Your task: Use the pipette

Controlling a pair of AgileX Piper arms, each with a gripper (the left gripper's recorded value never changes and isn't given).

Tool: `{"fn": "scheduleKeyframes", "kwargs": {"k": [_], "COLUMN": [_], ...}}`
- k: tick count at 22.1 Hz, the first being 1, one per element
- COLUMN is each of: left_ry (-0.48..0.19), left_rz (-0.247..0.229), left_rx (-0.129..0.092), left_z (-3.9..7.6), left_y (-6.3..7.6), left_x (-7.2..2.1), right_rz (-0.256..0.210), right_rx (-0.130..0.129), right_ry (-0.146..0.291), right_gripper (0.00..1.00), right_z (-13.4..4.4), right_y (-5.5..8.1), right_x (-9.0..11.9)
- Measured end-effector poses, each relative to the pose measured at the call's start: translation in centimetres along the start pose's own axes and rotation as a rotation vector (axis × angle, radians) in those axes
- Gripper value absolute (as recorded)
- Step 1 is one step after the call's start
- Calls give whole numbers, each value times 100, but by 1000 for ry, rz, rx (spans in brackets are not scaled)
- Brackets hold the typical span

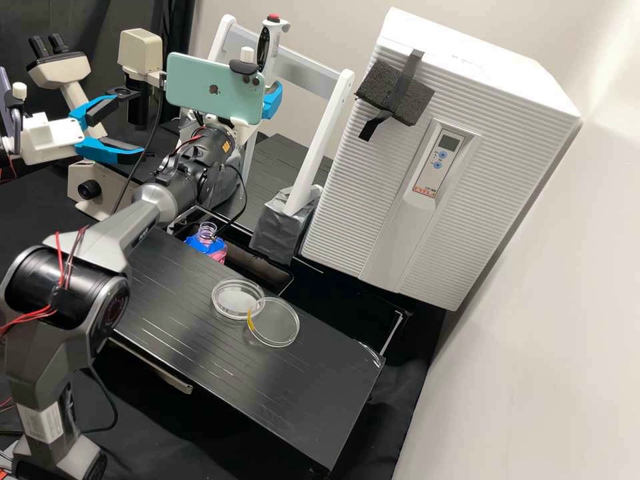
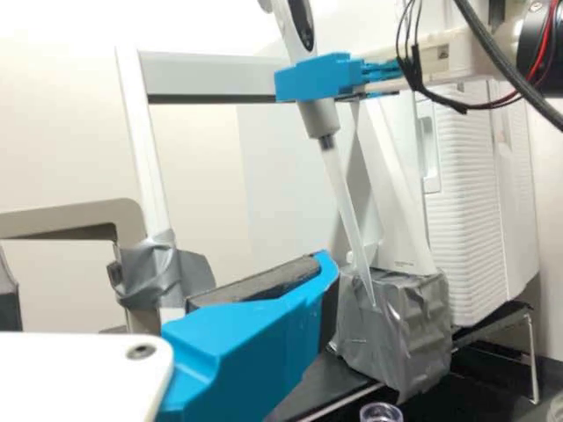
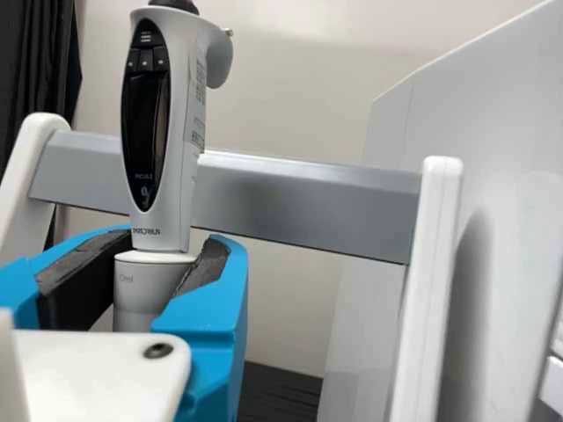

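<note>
Black laboratory bench, off-white room: we are looking down on a black bench (image 1: 40,200) running beside an off-white wall (image 1: 533,333), with a black curtain (image 1: 100,20) hanging at the far left. A black grooved board (image 1: 267,387) is lying across the bench and carrying two clear round dishes (image 1: 237,297) that are touching at their rims, a small yellow scrap (image 1: 251,321) lying where they meet. Just behind the board, a small clear bottle of pink liquid (image 1: 212,243) is standing in a black tray (image 1: 267,267). A tall white ribbed machine (image 1: 480,133) is standing by the wall with a black foam block (image 1: 393,93) strapped to its upper corner. A beige microscope (image 1: 87,180) is sitting at the far left.

The right gripper (image 3: 145,272) is pinching the white handheld pipette (image 3: 163,141) by the collar under its dark display. It is holding the pipette upright, high above the bench, in front of the grey crossbar of a white stand (image 3: 299,202). The clear tip is pointing down toward the stand's grey-taped foot (image 2: 396,325). A mint-green phone (image 1: 213,87) is riding on that arm. The left gripper (image 1: 125,128) is hanging well to the left, in front of the microscope, its blue fingers (image 2: 255,343) spread apart.

As for writing, the machine's front panel (image 1: 433,167) is showing a small grey display, two round blue buttons and a line of red print. The pipette is carrying small dark print on its body and collar.
</note>
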Motion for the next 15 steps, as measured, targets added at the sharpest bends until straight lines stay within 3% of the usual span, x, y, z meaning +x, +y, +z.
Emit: {"fn": "scheduleKeyframes", "kwargs": {"k": [2, 10, 13, 15], "left_ry": [6, 6, 6, 6], "left_rz": [11, 24, 23, 23], "left_rx": [5, 9, 9, 9], "left_z": [-18, -16, -16, -16], "left_y": [41, 83, 82, 82], "left_x": [-3, -4, -4, -4], "right_rz": [-22, -66, -84, -91], "right_rx": [22, 40, 101, 128], "right_ry": [-14, -49, -66, -73], "right_gripper": [0, 0, 0, 0], "right_z": [-5, -2, -1, 0], "right_y": [0, -8, -13, -16], "right_x": [40, 169, 192, 201]}}
